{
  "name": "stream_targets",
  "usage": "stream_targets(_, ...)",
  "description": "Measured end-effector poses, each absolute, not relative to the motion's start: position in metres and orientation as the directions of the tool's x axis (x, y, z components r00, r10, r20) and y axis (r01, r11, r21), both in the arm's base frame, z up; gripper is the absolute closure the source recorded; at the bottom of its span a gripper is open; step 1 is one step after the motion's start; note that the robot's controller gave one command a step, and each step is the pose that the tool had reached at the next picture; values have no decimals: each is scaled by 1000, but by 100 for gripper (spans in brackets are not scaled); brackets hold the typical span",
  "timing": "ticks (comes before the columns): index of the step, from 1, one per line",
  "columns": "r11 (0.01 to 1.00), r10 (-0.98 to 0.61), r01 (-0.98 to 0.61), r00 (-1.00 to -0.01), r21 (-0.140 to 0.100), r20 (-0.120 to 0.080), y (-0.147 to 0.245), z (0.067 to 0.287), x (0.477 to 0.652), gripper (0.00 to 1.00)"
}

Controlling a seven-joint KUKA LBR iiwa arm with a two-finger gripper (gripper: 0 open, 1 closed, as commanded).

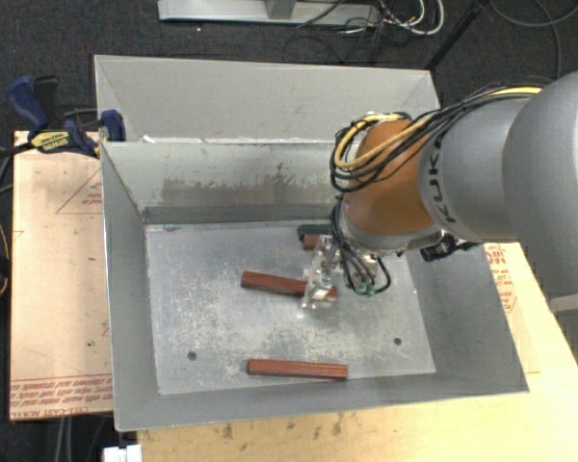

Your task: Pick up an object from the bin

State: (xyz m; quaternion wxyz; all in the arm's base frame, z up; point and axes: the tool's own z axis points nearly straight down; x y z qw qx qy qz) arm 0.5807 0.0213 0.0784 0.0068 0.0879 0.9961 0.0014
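Grey arm (520, 162), orange wrist cover (390, 191), yellow-black cables (366, 142).

A reddish-brown rectangular bar (297, 369) lies flat near the front wall of the grey metal bin (125, 258). Beyond the far wall, a pale grey flat stand base (260, 8) and tangled black and white cables (405, 3) rest on dark carpeted floor (39, 17).

Dark carpet floor (39, 27) w/ cables (402, 3) at top.

Soft, even overhead light is falling on the grey metal bin (222, 330), whose scuffed floor is giving back a pale sheen. A darker band is lying along the back wall's foot; the black carpet (39, 27) around it is sitting dim.
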Motion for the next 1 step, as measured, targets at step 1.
stream_targets(1,985,175,175,-984,4,-13,21,78,581,100)
